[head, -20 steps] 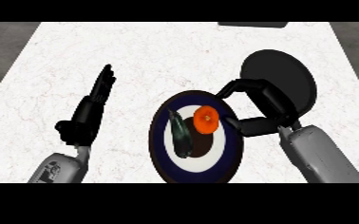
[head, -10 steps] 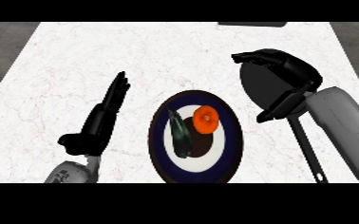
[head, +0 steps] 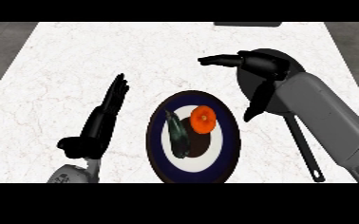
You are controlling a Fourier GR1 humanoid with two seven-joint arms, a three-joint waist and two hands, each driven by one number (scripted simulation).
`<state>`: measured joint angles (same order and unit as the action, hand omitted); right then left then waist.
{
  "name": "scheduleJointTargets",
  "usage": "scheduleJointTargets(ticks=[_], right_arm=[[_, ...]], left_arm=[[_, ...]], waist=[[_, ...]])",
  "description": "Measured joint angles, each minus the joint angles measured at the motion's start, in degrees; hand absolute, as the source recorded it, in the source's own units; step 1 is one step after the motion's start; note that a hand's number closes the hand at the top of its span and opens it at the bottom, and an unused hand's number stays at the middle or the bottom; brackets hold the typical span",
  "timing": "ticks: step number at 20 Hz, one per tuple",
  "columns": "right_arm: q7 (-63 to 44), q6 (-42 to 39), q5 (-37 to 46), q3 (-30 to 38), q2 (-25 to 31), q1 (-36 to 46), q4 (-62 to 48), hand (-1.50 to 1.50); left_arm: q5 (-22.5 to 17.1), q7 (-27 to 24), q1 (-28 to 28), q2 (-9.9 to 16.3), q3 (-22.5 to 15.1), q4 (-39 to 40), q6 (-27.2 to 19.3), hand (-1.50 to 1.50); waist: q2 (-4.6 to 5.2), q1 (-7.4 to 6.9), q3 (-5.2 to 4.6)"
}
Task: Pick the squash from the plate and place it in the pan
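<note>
Right hand [head: 261, 66] hangs above the pan with its fingers spread apart, one pointing out to the view's left and another trailing down toward the plate. It holds nothing that shows, so the pick is not made. Its grey forearm comes in from the lower right and covers part of the pan. Left hand [head: 105, 118] rests at the view's left with its fingers straight and together, well apart from the plate and taking no part.

The white marbled worktop [head: 105, 52] carries everything. At its right lies the dark round pan [head: 245, 81], its long handle [head: 305, 147] running down toward the lower edge. As far as its bare parts show, nothing lies in it, though the hand and arm hide much of its floor.

Just to the left of the pan sits the plate [head: 157, 142], dark blue at the rim and white inside. The squash [head: 176, 135], long and dark green, still lies on it, left of centre and running roughly up and down the view. Beside it, touching or nearly so, is a small round orange vegetable [head: 203, 119].

Judging from this, no part of the task is done. Reaching to the plate, grasping the squash without taking the orange one, carrying it across and setting it in the pan all remain.
</note>
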<state>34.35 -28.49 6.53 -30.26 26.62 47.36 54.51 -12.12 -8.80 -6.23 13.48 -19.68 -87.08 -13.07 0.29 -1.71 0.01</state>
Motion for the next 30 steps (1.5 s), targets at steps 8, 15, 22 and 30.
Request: scheduleJointTargets(ticks=[8,15,22,30], right_arm=[[-1.46,2.88,15.36,-10.82,-4.20,2.51,0.03,-1.50],[-2.85,4.82,25.35,-12.61,-7.50,1.27,-1.64,-1.50],[-4.42,5.64,32.08,-10.68,-10.84,-3.54,-1.05,-1.50],[-1.74,5.26,36.52,-4.43,-14.75,-3.09,-6.97,-1.50]], left_arm=[[0.41,0.41,1.25,-0.03,0.46,-1.22,0.46,0.00],[1.54,0.02,2.47,-0.71,1.64,-1.29,1.32,0.00],[3.15,1.55,2.52,-2.22,2.84,-2.62,1.71,0.00],[3.95,2.75,3.29,-2.50,5.00,-3.69,4.16,0.00]], waist=[[-0.17,0.58,-0.02],[-0.25,1.15,-0.02],[-0.31,1.46,-0.02],[-0.25,1.22,-0.01]])
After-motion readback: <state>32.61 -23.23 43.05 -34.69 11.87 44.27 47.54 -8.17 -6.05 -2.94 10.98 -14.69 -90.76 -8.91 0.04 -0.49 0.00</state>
